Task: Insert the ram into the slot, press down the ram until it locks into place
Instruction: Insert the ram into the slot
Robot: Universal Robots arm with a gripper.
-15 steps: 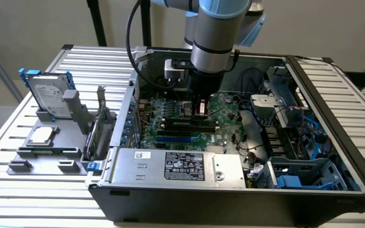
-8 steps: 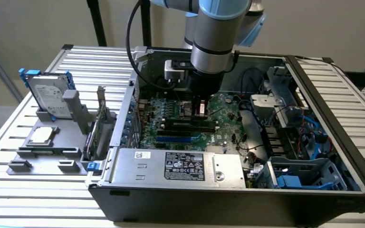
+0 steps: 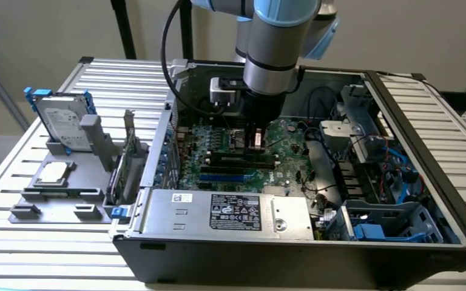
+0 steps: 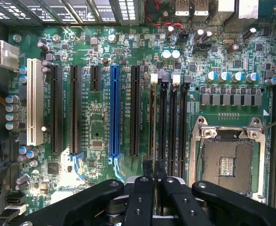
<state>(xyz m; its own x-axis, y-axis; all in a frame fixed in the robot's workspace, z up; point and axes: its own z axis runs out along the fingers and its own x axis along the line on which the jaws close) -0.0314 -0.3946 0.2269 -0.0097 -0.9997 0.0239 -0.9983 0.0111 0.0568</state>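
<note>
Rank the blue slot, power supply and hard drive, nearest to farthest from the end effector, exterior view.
1. Blue slot, by the end effector holding the ram.
2. Power supply, case's near side.
3. Hard drive, outside the case, exterior view's left.

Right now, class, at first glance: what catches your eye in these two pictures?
The grey arm plunges into the open case in the middle of the exterior view. In the wrist view, a bright blue slot stands out on the green board, and the gripper pinches the ram edge-on over the black slots.
</note>
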